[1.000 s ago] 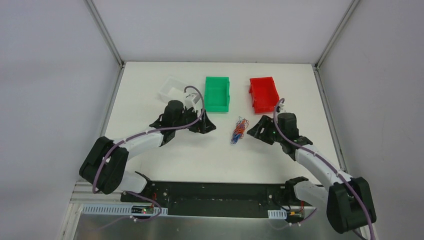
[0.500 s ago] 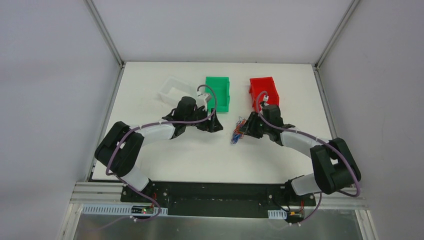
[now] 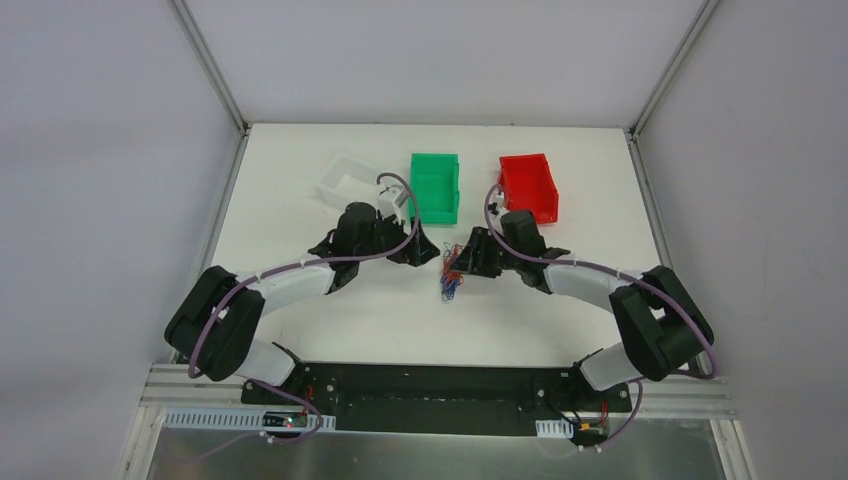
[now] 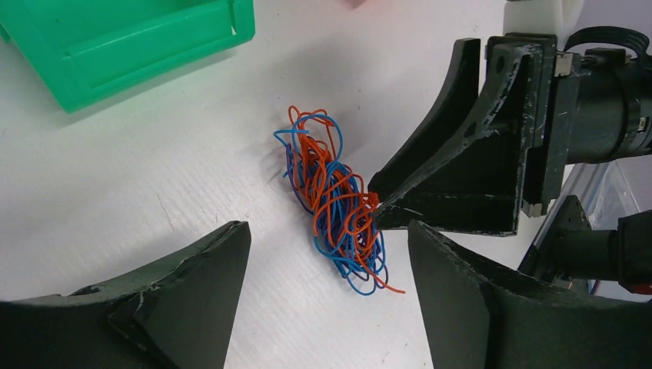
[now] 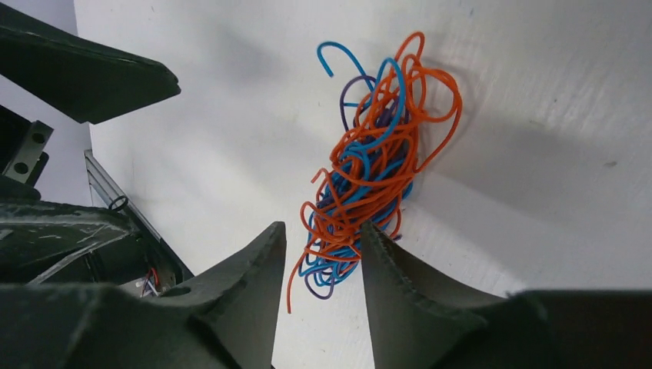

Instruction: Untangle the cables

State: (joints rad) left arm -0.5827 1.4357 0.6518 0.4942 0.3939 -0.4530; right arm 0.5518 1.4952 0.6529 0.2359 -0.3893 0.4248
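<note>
The table (image 3: 300, 310) is flat, matte and white. At its 11 o'clock stands a clear bin (image 3: 340, 180), thin-walled, boxy and glossy.

The left gripper (image 4: 329, 234) hovers well above the table, just to the 9 o'clock side of the tangle. Its two black, wedge-shaped fingers, scuffed at the edges, are spread wide and hold nothing. In the left wrist view the tangle sits just beyond the open gap.

The green bin (image 3: 435, 190), a hard plastic rectangle with ribbed walls, stands at 11 o'clock from the tangle.

The cables (image 3: 452, 280) lie on the table near its centre, between the two grippers. They are hair-thin, smooth wires in orange-red, blue and dark purple, looped into one loose, elongated scribble. In the top view its long axis runs about 12 to 6 o'clock, with the far end leaning slightly toward 1. Curled stray ends stick out at both tips. A blue hook shows at the far end in the right wrist view, and an orange strand trails off the near end.

The right gripper (image 5: 323, 231) comes in from 3 o'clock. Its black tapered fingers are drawn narrow, with strands of the tangle between them.

The red bin (image 3: 528, 188), the same shape as the green one, stands at 1 o'clock from the tangle.
</note>
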